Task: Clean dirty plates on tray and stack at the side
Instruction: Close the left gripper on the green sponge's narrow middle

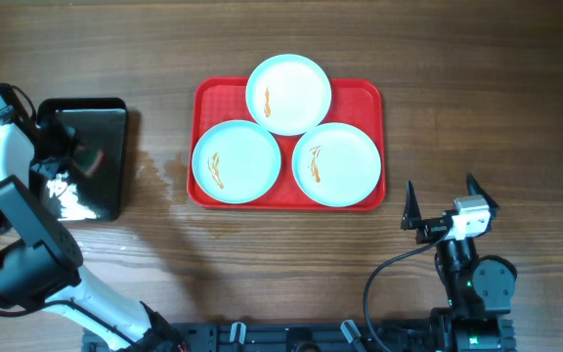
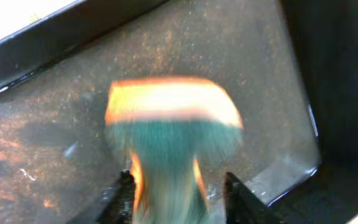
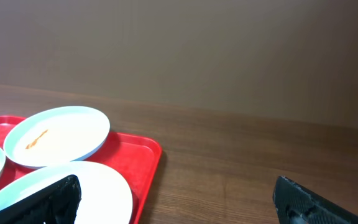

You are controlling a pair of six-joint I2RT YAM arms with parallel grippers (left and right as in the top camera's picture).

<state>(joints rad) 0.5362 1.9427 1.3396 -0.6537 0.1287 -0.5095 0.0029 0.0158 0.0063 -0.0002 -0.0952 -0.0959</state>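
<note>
L tool (image 2: 179, 190) clamps sponge (image 2: 173, 115) in blk pan (image 2: 291, 81); wood tbl (image 1: 477, 98).

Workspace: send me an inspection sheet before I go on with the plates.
Surface: wooden table, wet patch left of the tray.
Job's things: three plates on the tray, each with orange smears.
Clutter: black pan, wet inside.
Grippers: left gripper in the pan, shut on a sponge, view blurred; right gripper open, clear of the tray.
Cables: black cable by the right arm.
Surroundings: plain wall.
</note>
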